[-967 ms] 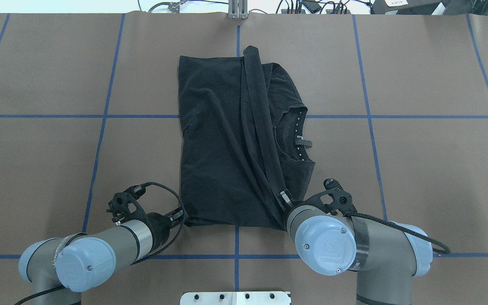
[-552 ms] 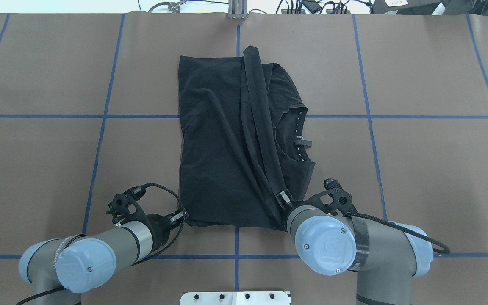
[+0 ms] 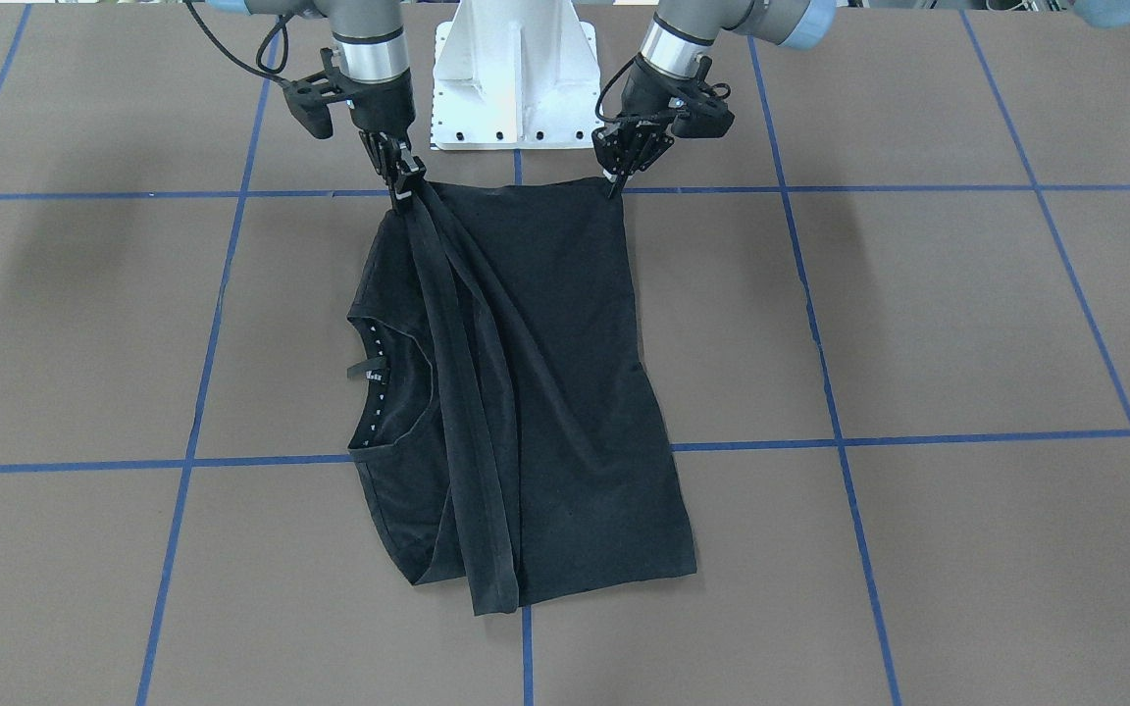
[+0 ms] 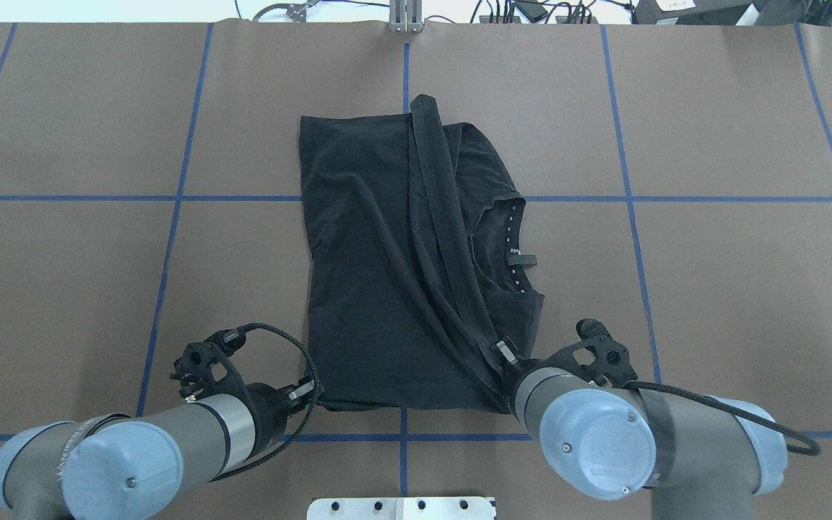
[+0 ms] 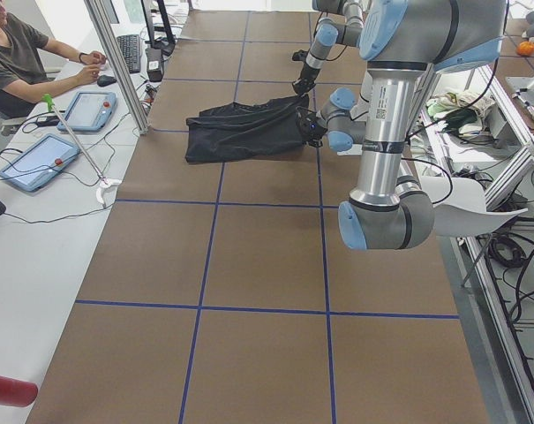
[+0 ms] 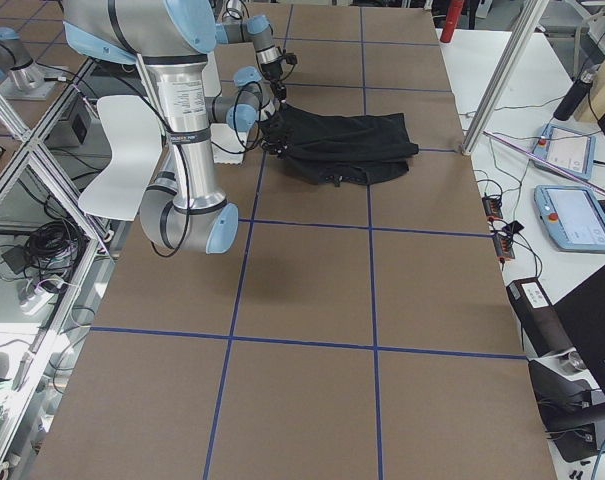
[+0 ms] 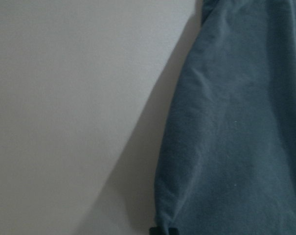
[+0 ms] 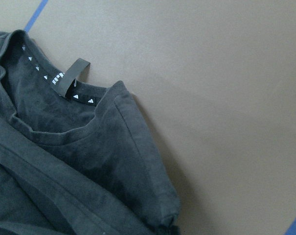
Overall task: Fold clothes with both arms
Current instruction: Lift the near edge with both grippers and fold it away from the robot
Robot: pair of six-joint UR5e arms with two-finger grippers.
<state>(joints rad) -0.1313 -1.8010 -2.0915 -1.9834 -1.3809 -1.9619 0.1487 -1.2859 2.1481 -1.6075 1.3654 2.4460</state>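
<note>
The black T-shirt [image 4: 373, 274] lies folded lengthwise on the brown table, its collar [image 4: 513, 245] and neck tag turned to the robot's right. A hem band runs as a diagonal ridge across it. My left gripper [image 4: 309, 390] is shut on the near left corner; it also shows at the shirt [image 3: 545, 392] edge as the left gripper [image 3: 614, 181]. My right gripper [image 4: 506, 354] is shut on the bunched hem band at the near right corner, seen again as the right gripper [image 3: 400, 188]. The collar [image 8: 64, 83] shows in the upper left of the right wrist view. The chest graphic is hidden.
The white base pedestal [image 3: 516, 69] stands just behind both grippers. Blue tape lines [image 4: 170, 198] grid the table. Cables and a metal post [image 4: 405, 14] sit at the far edge. A person [image 5: 19, 62] sits at a side desk with tablets [image 5: 37, 159].
Both arms have drawn back toward the robot's base, dragging the shirt with them. Its far edge has slid nearer to the robot. Both grips hold.
</note>
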